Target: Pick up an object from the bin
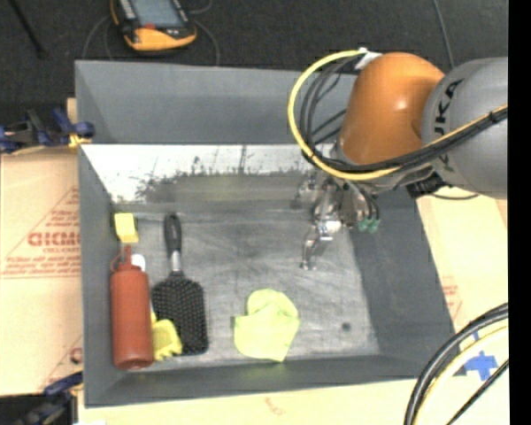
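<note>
Over bare floor in the far right part of the grey bin (248,237), the gripper (311,257) is hanging; can't tell whether it's wide or narrow. Nearest thing is the crumpled yellow-green cloth (265,326), lying apart from the gripper, toward the near wall and slightly view-left of it. Further view-left of the gripper, a black hairbrush (180,306) and a red bottle (131,315) are lying side by side, with a small yellow block (126,228) just beyond the bottle, all well apart from the gripper.
</note>
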Controlling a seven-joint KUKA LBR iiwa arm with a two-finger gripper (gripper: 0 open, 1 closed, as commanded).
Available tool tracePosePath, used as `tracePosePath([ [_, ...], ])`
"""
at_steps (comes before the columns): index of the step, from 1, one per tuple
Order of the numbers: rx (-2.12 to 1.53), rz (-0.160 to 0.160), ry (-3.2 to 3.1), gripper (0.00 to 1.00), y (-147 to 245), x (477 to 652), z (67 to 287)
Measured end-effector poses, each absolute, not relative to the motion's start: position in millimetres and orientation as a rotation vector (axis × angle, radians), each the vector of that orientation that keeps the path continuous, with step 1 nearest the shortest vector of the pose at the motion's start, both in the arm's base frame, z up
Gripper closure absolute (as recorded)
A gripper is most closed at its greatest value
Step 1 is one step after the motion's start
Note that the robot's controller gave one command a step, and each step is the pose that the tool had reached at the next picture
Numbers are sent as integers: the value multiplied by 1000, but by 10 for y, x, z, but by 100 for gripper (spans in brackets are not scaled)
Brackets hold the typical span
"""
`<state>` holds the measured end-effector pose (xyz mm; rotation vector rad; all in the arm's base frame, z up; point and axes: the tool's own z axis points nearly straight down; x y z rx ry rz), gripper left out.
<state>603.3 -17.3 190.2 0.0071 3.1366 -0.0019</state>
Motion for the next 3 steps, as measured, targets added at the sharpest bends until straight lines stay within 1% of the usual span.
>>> tracePosePath([
  [1, 7, -2, 3137, 0, -173, 6033, 1902],
  [2, -56, -2, 3128, 0, -226, 6005, 1478],
  [3, -90, -1, 3151, 0, 34, 5668, 1206],
])
